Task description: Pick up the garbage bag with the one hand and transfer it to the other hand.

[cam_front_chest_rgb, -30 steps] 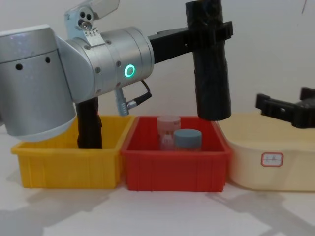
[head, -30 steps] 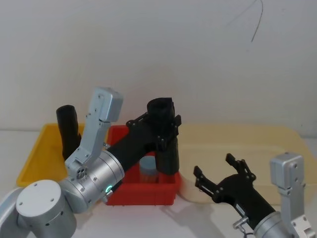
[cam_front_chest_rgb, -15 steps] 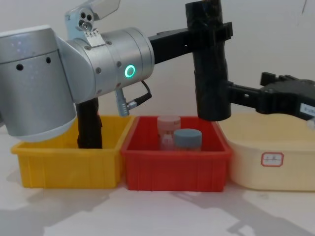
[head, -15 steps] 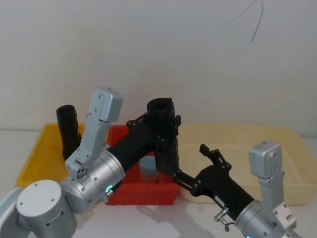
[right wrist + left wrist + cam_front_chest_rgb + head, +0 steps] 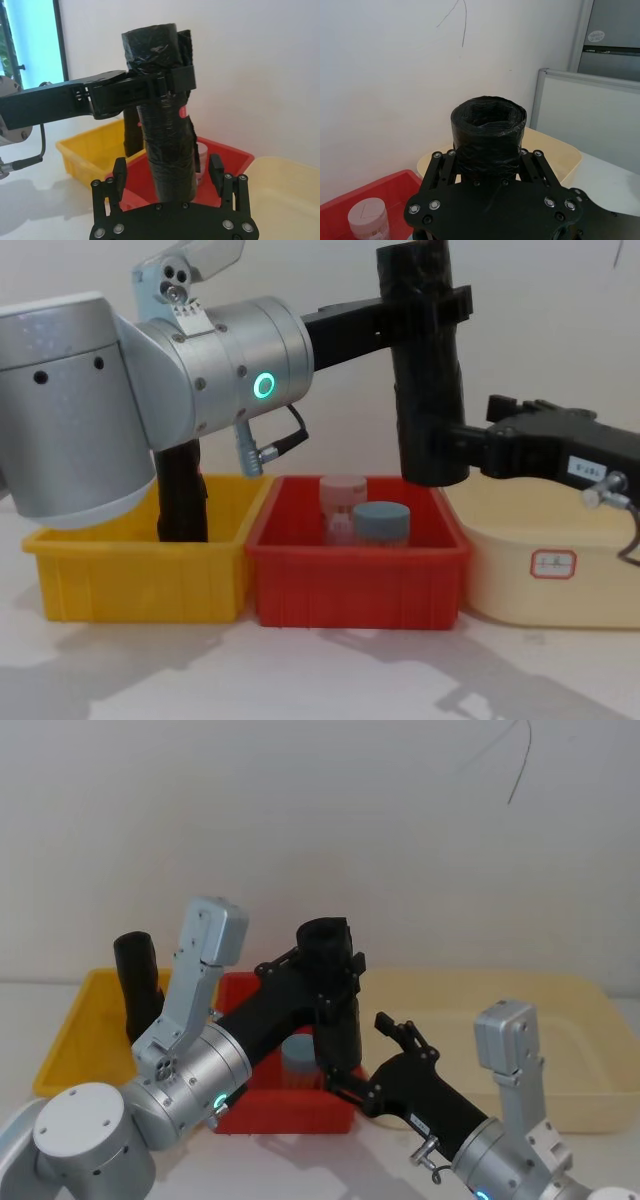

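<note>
The garbage bag (image 5: 430,390) hangs upright above the red bin (image 5: 355,585), clenched near its top by the left tool (image 5: 428,308). The right tool (image 5: 168,167) straddles its lower part, fingers (image 5: 119,174) spread (apparently not touching) — close it squarely first, then let the left release.

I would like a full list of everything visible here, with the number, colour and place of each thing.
table: 1, white, under all
yellow bin: 1, yellow, left
red bin: 1, red, middle
tub: 1, cream, right
jars: 2, blue-lidded and pale-lidded, in red bin
roll: 1, black, standing in yellow bin
garbage bag: 1, black, upright above red bin
left gripper: 1, black, shut on garbage bag's upper part
right gripper: 1, black, open around its lower end
</note>
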